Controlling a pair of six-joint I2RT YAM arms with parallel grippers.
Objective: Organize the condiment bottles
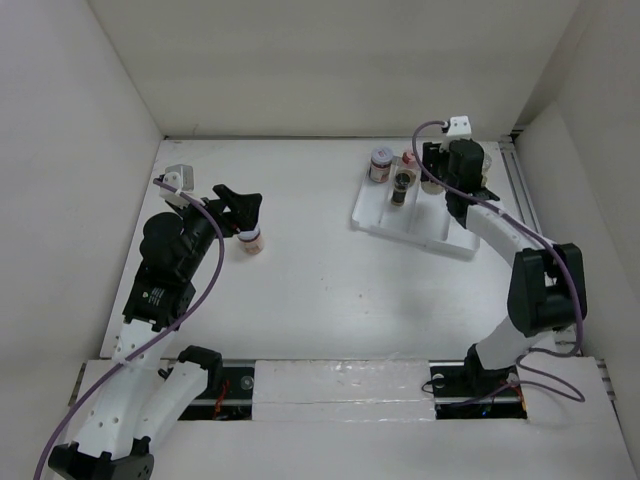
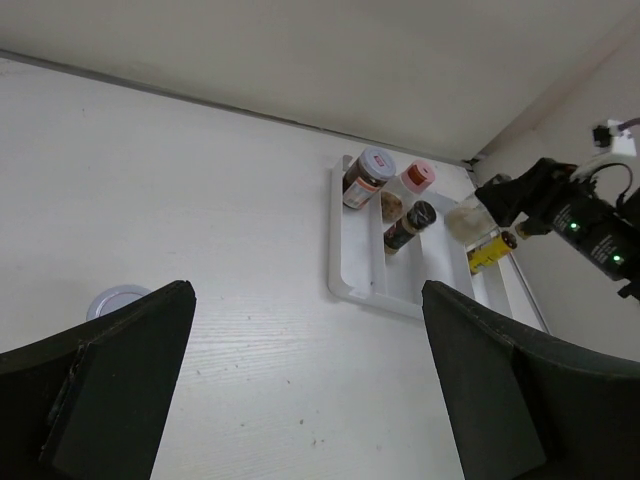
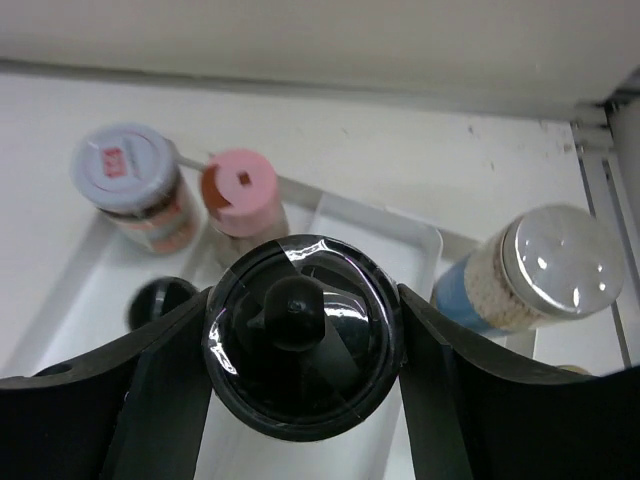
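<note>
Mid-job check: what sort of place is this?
Probably a lab test cell, not a kitchen: plain white walls box in a white table; a white plastic divided tray holds spice jars; the right gripper grips a black-capped jar.

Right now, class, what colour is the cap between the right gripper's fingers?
Glossy black cap; the right wrist view shows it best.

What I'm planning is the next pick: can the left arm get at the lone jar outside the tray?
Probably yes. The left gripper is open and is raised well above the pale-capped jar, which stands alone on the table with nothing between them.
</note>
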